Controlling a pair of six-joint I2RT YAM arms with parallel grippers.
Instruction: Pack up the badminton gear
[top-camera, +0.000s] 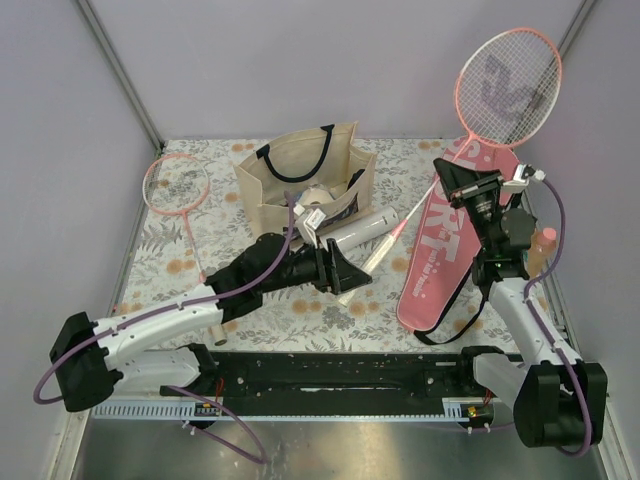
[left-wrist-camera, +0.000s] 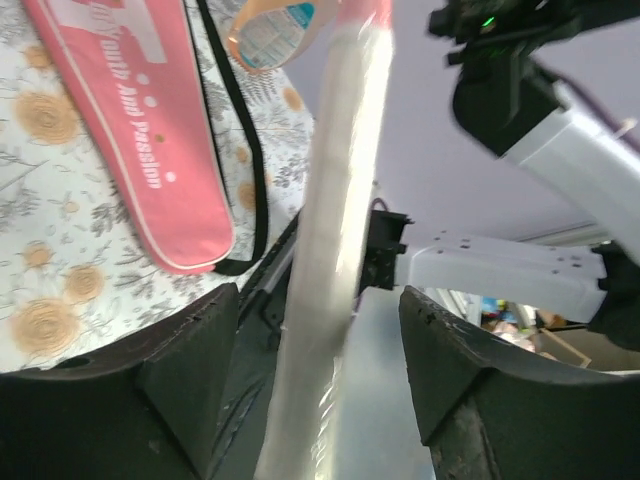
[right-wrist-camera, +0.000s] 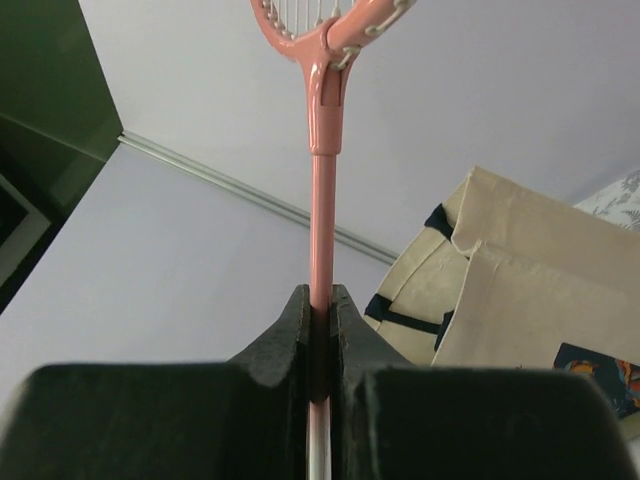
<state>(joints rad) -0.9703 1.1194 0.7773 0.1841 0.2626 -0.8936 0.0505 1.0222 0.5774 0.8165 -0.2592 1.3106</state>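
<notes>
Floral tabletop (top-camera: 150, 270) below, our right gripper (right-wrist-camera: 320, 300) pinches the light racket's (top-camera: 508, 85) whippy shaft (right-wrist-camera: 322, 200), head up at one o'clock; our left gripper (left-wrist-camera: 318, 300) gapes around its handle (left-wrist-camera: 335, 200), probably the steadier hold.

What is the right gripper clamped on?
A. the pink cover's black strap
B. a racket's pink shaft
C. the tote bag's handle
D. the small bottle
B: the right wrist view shows the right gripper shut on the racket shaft, below the head.
</notes>
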